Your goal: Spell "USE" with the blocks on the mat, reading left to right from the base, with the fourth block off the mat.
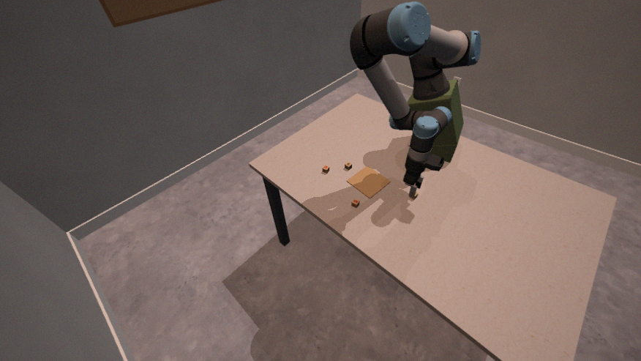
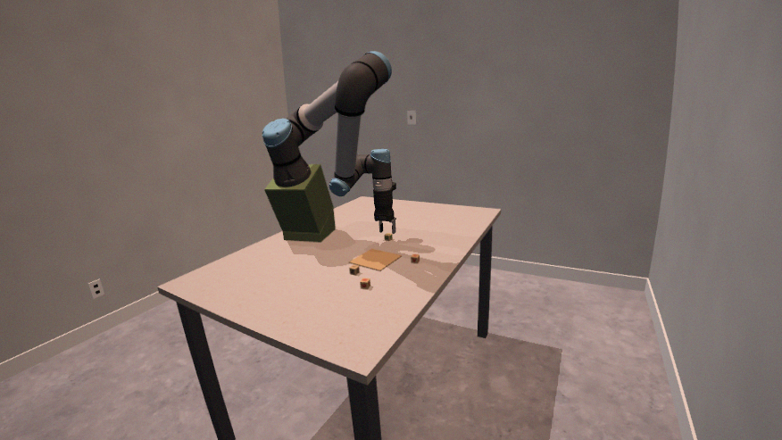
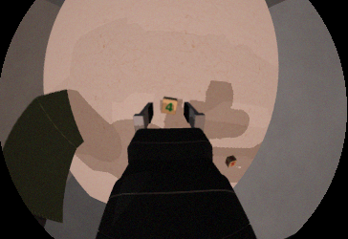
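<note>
A tan mat [image 1: 368, 181] [image 2: 375, 259] lies flat on the table with no block on it. Four small wooden blocks lie off it. My gripper [image 1: 413, 185] [image 2: 384, 228] [image 3: 168, 108] is open and points straight down, just above one block [image 1: 416, 193] [image 2: 388, 236] on the table beside the mat. In the wrist view this block [image 3: 169, 106] has a green mark on top and shows between my fingertips. Two blocks [image 1: 325, 169] [image 1: 347, 165] lie beyond the mat's far side. Another block [image 1: 355, 203] [image 3: 231, 161] lies near the table edge. The letters on the other three blocks are too small to read.
The green robot base [image 1: 442, 122] [image 2: 299, 207] stands on the table behind the mat. The table edge [image 1: 302, 208] runs close to the block near the mat's front corner.
</note>
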`<state>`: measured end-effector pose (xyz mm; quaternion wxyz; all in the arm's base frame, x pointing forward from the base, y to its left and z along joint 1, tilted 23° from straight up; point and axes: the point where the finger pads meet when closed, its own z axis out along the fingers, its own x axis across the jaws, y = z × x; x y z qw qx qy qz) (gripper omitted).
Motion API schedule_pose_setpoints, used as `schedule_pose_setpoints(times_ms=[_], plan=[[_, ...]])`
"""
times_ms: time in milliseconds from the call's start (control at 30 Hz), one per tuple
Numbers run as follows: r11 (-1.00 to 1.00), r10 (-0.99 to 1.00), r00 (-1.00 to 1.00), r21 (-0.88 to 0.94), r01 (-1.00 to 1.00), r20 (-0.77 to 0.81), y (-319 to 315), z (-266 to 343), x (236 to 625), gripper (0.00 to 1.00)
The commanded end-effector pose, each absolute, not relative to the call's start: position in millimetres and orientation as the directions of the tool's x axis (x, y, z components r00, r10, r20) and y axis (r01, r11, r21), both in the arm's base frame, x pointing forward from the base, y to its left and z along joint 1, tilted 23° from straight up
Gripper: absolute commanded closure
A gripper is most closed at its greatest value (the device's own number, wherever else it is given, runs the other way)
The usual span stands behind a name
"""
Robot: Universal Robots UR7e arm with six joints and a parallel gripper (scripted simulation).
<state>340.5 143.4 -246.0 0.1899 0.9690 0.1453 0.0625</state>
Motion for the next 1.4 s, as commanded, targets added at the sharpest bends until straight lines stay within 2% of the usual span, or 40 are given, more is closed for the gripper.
schedule_pose_setpoints(times_ms=[0, 1367], plan=[[-0.886, 0.306, 0.950, 0.386, 0.258, 0.067, 143.6, -245.8, 340.8, 0.00], [-0.886, 0.306, 0.950, 0.386, 0.258, 0.067, 141.8, -250.5, 341.8, 0.00]])
